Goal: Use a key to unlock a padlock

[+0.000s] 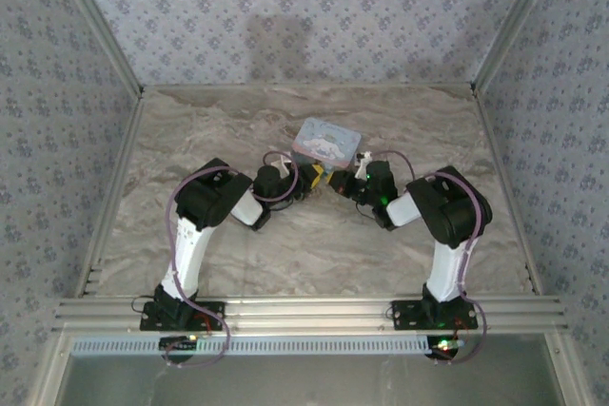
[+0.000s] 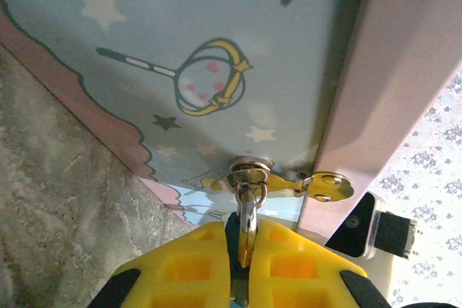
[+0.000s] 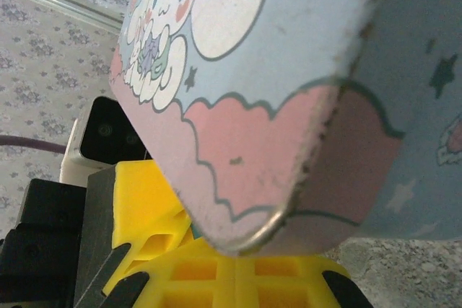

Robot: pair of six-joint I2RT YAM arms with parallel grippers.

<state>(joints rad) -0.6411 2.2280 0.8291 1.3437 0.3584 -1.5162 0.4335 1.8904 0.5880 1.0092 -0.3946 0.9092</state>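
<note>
Teal padlock [image 2: 245, 216] hangs at clasp on near side of light-blue tin [image 2: 216, 41]; tin sits mid-table [image 1: 314, 244], slightly far. Yellow fingers of left gripper [image 2: 242, 254] pinched narrow on padlock, silver shackle running up through clasp ring. At tin's near right corner, right gripper [image 3: 234, 273] has fingers pressed together; anything held is hidden

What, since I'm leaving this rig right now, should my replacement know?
Left pincer: shut on the padlock, which hangs from the hasp on the tin box.
Right pincer: shut, close to the tin's near corner; whether it holds the key can't be told.
Done: padlock gripped.
Left: insert key, turn, free the shackle, which looks closed through the hasp.
</note>
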